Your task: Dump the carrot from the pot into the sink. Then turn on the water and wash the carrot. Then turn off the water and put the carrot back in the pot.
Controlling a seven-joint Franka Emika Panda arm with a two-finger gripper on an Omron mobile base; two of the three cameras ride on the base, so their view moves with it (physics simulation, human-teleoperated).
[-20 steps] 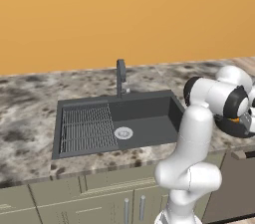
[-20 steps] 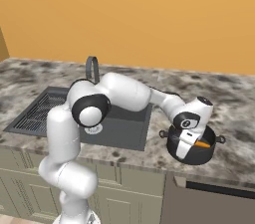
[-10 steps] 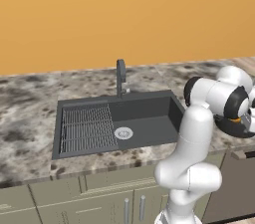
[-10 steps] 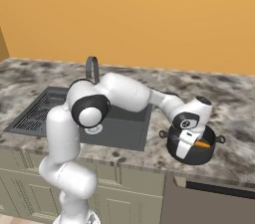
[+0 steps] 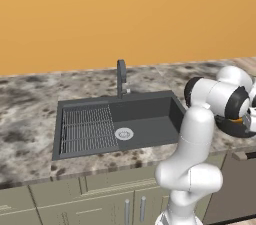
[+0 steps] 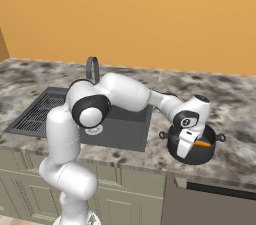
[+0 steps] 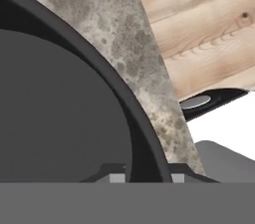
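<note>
Fingertips (image 7: 116, 178) straddle the pot's (image 6: 192, 155) rim, closing on it (carrot (image 6: 202, 144) inside), near the counter's (image 6: 235, 119) front edge; next I must lift it toward the sink (image 6: 120, 131).

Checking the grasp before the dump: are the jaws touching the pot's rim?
Not touching yet. In the hand view the pot rim runs between the two fingertips, which are still open around it. The right base view shows the gripper down at the rim.
</note>
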